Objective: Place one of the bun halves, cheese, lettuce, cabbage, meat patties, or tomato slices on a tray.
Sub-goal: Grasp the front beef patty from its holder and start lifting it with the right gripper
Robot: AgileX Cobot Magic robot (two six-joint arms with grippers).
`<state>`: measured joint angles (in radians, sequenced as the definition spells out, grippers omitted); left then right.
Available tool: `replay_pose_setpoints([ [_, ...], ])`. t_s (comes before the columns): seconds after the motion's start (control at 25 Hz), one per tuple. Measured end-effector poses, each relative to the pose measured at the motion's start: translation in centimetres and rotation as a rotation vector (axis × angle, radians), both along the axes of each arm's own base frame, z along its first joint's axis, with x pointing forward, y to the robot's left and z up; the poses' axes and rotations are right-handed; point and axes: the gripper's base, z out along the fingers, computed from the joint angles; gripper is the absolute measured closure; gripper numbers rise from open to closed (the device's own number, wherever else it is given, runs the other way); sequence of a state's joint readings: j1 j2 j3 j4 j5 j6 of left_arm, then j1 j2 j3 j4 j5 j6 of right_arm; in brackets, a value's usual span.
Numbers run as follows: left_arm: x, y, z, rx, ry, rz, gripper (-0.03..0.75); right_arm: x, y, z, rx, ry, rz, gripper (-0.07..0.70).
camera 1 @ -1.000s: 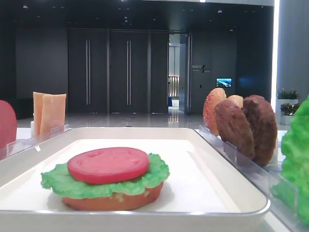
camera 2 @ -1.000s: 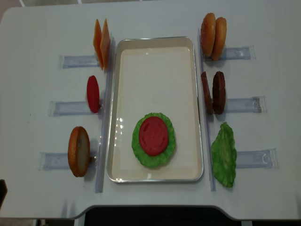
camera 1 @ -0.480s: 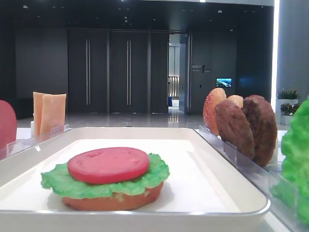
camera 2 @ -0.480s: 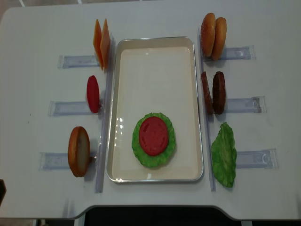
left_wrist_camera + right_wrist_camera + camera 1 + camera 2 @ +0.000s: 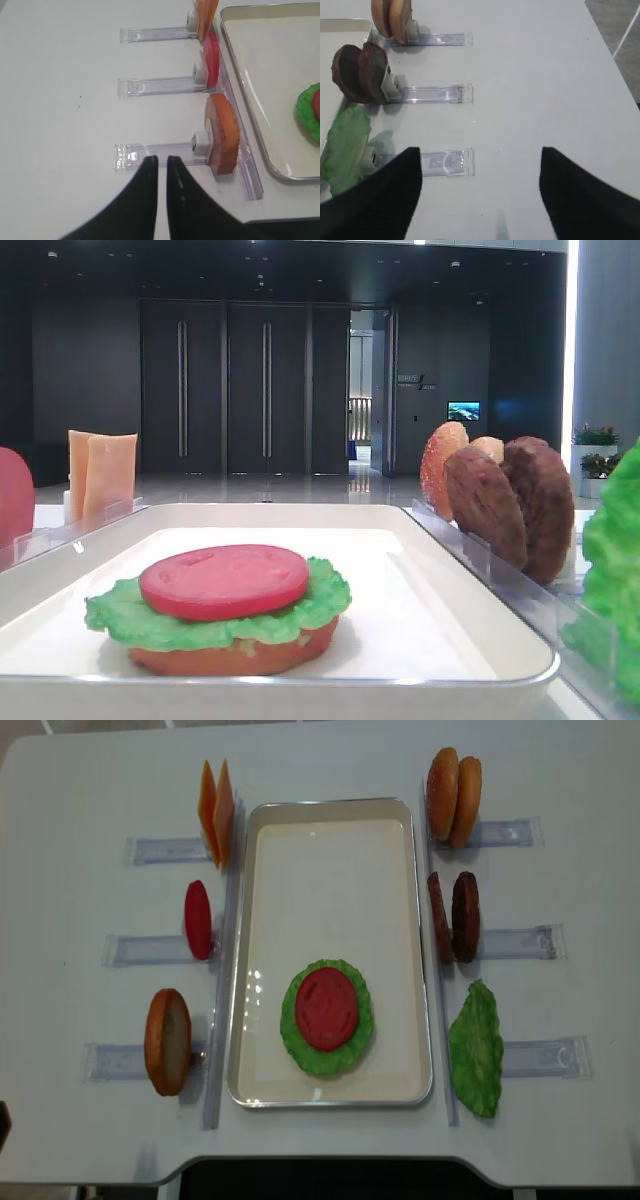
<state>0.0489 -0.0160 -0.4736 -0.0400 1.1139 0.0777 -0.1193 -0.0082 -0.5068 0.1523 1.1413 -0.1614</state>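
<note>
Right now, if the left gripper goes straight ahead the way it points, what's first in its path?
Probably the clear plastic holder strip just ahead of the left gripper, left of the upright orange-tan bun half. Its height above the strip is unclear.

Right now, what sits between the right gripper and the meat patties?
In the right wrist view, the loose lettuce leaf and its clear holder strip lie between the right gripper and the meat patties; otherwise bare white table.

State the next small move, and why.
Probably ease the open right end effector toward the dark brown round meat patties: the stack on the white rectangular tray ends at a red tomato slice, with no patty yet.
</note>
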Motion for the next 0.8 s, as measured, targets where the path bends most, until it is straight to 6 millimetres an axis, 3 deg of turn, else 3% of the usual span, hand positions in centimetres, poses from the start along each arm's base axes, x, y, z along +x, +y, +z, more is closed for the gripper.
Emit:
replay_pose_setpoints([
  [0.28,0.00,0.00,0.00,0.000,0.000,0.000,0.711,0.01,0.31,0.04,0.031,-0.004,0.021,0.155],
  [0.8,0.00,0.00,0.00,0.000,0.000,0.000,0.716,0.04,0.61,0.16,0.064,-0.015,0.041,0.167],
])
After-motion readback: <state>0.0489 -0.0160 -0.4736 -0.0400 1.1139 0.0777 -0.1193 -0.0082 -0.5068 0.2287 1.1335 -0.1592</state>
